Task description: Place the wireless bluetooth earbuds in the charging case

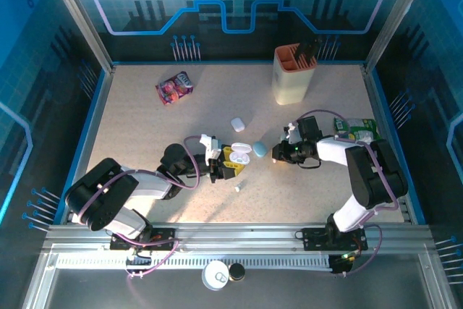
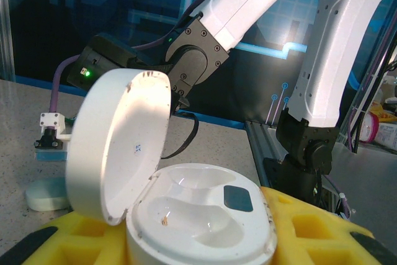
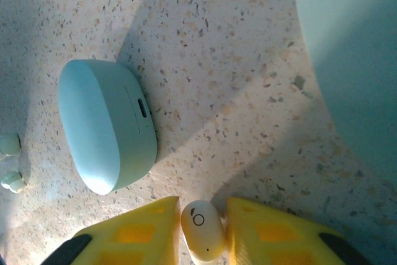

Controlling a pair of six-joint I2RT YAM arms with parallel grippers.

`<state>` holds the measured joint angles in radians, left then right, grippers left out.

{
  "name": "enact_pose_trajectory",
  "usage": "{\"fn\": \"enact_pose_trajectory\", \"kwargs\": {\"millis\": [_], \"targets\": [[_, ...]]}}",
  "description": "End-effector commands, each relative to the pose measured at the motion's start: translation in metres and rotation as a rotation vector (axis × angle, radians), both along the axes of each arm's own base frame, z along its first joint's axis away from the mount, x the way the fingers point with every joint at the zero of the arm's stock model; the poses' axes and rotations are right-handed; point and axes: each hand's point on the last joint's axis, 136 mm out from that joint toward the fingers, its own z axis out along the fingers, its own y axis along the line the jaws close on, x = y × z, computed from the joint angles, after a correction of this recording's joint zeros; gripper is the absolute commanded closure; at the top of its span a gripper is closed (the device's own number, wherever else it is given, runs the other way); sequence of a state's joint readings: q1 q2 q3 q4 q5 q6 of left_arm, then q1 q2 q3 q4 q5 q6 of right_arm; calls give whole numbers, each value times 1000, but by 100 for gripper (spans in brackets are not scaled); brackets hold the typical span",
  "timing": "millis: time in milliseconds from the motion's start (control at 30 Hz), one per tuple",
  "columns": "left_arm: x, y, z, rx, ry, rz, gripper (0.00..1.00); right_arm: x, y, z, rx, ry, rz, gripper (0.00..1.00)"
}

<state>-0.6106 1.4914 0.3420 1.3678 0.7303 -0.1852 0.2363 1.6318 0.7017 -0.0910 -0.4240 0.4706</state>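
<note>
My left gripper is shut on a white charging case, its yellow fingers pressed against both sides. The lid stands open and both moulded wells are bare. In the right wrist view my right gripper is down at the tabletop, its yellow fingers closing on a small white earbud marked with a black ring. A closed pale blue case lies just beyond those fingertips. Two pale buds sit at the left edge. From above, the right gripper is right of the blue case.
A closed white case lies behind the grippers and a loose bud lies in front of them. A beige holder stands at the back right, a snack packet at the back left, a green packet by the right arm.
</note>
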Motion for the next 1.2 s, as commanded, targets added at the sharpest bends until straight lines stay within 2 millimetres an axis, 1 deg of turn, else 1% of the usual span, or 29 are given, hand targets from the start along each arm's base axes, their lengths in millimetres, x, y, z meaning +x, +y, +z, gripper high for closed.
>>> {"fn": "enact_pose_trajectory", "kwargs": {"millis": [0,133,267,367,500,567,733,800,867,967,1167], "targets": [[-2,2,4,-12,-34,-11,70,-11,4,-12,-17,56,21,79],[-1,2,4,-11,-34,-8,69,-12,2,-12,-30,52,15,85],[0,3,2,-7,-37,4,69,-10,0,-6,-50,15,-1,85],[2,4,-1,-3,-37,15,69,-6,-4,2,-110,-43,-34,85],[3,3,-3,1,-32,22,69,-3,-15,13,-221,-121,-150,85],[5,3,-3,1,-31,25,69,-2,-18,20,-267,-161,-205,85],[6,3,-5,5,-35,28,69,-4,-33,35,-412,-255,-350,87],[5,3,-6,9,-34,27,69,-5,-37,40,-430,-289,-396,86],[6,3,-7,10,-32,27,69,-7,-40,40,-422,-288,-447,86],[6,3,-9,14,-30,29,69,-8,-43,41,-425,-292,-477,86],[9,4,-11,18,-36,47,69,-7,-40,45,-452,-304,-441,86]]}}
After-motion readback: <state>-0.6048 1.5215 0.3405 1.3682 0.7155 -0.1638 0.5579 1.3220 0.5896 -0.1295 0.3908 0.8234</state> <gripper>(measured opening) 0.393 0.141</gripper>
